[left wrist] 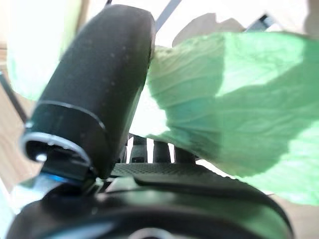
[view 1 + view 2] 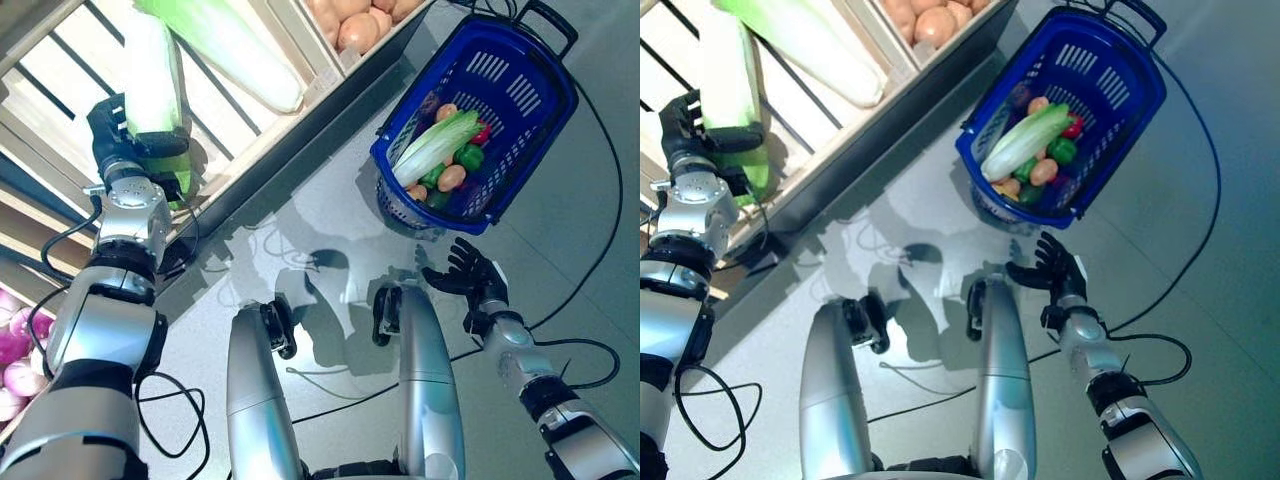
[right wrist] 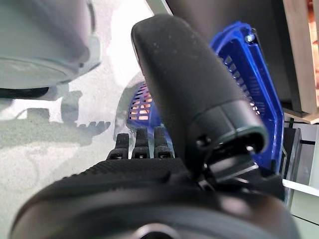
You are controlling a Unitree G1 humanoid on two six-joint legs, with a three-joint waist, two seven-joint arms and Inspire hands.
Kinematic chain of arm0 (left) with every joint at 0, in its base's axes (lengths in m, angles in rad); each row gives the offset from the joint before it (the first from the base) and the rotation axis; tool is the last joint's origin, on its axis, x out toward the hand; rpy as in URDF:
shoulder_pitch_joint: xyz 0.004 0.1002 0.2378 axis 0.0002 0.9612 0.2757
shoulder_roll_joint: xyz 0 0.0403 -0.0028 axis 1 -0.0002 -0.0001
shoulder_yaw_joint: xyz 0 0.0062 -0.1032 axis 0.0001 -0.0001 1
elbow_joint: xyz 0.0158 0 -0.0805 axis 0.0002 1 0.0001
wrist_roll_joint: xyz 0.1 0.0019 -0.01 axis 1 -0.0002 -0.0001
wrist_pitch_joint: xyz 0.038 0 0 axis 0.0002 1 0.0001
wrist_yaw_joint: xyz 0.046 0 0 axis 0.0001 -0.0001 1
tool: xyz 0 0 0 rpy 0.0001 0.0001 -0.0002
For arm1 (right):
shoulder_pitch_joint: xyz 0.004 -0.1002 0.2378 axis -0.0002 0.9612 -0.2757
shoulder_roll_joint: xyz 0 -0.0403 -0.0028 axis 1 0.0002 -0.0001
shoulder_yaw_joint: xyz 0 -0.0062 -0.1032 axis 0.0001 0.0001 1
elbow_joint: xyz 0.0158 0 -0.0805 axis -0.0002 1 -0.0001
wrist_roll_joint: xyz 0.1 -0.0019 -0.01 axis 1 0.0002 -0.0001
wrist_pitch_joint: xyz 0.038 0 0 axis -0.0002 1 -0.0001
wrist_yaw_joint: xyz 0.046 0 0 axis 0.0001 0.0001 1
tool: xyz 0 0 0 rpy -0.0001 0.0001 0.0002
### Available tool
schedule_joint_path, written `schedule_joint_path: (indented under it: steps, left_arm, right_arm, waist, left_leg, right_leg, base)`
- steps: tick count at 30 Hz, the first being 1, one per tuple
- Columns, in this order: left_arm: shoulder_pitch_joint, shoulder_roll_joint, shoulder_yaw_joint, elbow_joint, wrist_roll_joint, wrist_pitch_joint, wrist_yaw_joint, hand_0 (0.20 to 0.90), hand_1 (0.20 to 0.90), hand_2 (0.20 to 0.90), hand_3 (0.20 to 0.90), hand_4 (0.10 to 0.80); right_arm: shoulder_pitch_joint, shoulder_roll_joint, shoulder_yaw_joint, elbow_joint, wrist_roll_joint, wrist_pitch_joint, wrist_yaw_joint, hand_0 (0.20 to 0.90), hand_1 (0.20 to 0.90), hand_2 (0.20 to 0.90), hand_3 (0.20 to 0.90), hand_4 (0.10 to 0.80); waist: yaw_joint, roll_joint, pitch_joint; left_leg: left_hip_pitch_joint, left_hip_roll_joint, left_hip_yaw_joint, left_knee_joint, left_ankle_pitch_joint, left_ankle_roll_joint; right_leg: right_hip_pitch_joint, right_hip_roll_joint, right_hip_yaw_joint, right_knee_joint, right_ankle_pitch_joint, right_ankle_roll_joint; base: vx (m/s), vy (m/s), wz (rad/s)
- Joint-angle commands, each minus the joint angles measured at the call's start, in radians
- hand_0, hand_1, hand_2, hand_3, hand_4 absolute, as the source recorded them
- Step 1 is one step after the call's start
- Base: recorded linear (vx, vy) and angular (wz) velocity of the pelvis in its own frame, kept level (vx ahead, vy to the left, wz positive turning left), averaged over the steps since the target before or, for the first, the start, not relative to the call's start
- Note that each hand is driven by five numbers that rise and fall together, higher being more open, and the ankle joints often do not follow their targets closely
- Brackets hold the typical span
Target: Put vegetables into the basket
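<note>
Your robot's left hand [image 2: 135, 135] reaches up into the wooden shelf [image 2: 262, 130], its fingers [image 2: 160, 143] starting to close around a long pale-green cabbage [image 2: 152, 70] that lies on the slats of the compartment. In the left wrist view the leafy green end of the cabbage [image 1: 234, 99] lies against the thumb and fills much of the right half of the frame.

A second cabbage [image 2: 235, 45] lies on the slats just beside the first. In the next compartment toward the basket sits a heap of potatoes [image 2: 358, 20]. At the lower left edge you can see a pile of purple onions [image 2: 14, 350].

The blue basket [image 2: 530, 130] stands on the grey floor [image 2: 300, 210] near the shelf. It already holds another cabbage [image 2: 435, 145] laid across a mix of green peppers [image 2: 468, 157], a red one [image 2: 484, 134] and potatoes [image 2: 451, 178].

Your right hand [image 2: 468, 272] hangs low above the floor, just short of the basket, with fingers [image 3: 135, 144] spread, relaxed and holding nothing. Its wrist view looks past the thumb at the basket's blue wall [image 3: 249, 84].
</note>
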State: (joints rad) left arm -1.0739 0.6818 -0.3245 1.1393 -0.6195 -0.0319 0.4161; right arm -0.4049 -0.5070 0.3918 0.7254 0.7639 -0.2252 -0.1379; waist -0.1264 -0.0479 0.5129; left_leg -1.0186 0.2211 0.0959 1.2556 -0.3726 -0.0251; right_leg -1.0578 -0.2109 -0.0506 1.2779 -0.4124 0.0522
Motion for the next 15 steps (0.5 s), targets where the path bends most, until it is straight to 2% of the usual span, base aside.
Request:
schedule_joint_path:
  steps: [1, 7, 15]
  left_arm:
    - [0.111, -0.015, -0.014, 0.064, -0.030, 0.052, -0.001, 0.300, 0.300, 0.300, 0.300, 0.400]
    - [0.202, -0.022, 0.030, 0.029, -0.026, 0.040, -0.033, 0.300, 0.300, 0.300, 0.300, 0.400]
    - [0.303, -0.016, 0.074, -0.016, -0.002, 0.007, -0.067, 0.300, 0.300, 0.300, 0.300, 0.400]
  right_arm:
    - [0.010, -0.030, -0.057, -0.056, 0.030, -0.082, 0.011, 0.900, 0.900, 0.900, 0.900, 0.800]
    - [0.047, -0.011, -0.067, -0.058, 0.020, -0.102, 0.017, 0.900, 0.900, 0.900, 0.900, 0.800]
    - [0.122, 0.022, -0.095, -0.108, -0.006, -0.133, 0.009, 0.900, 0.900, 0.900, 0.900, 0.800]
  waist:
    - [-0.012, 0.006, -0.054]
    - [-0.011, 0.021, -0.123]
    - [-0.008, 0.034, -0.209]
  left_leg:
    - [0.084, 0.040, -0.051, -0.107, -0.021, -0.049]
    - [0.282, 0.024, -0.004, -0.293, 0.031, -0.052]
    - [0.481, -0.001, 0.026, -0.486, 0.088, -0.044]
  right_leg:
    - [0.118, -0.045, 0.040, -0.136, 0.053, 0.019]
    - [0.294, -0.046, 0.023, -0.283, 0.086, 0.019]
    - [0.482, -0.054, -0.008, -0.440, 0.119, 0.026]
  base:
    - [0.033, 0.018, -0.02]
    - [0.068, 0.000, -0.03]
    - [0.091, -0.020, 0.02]
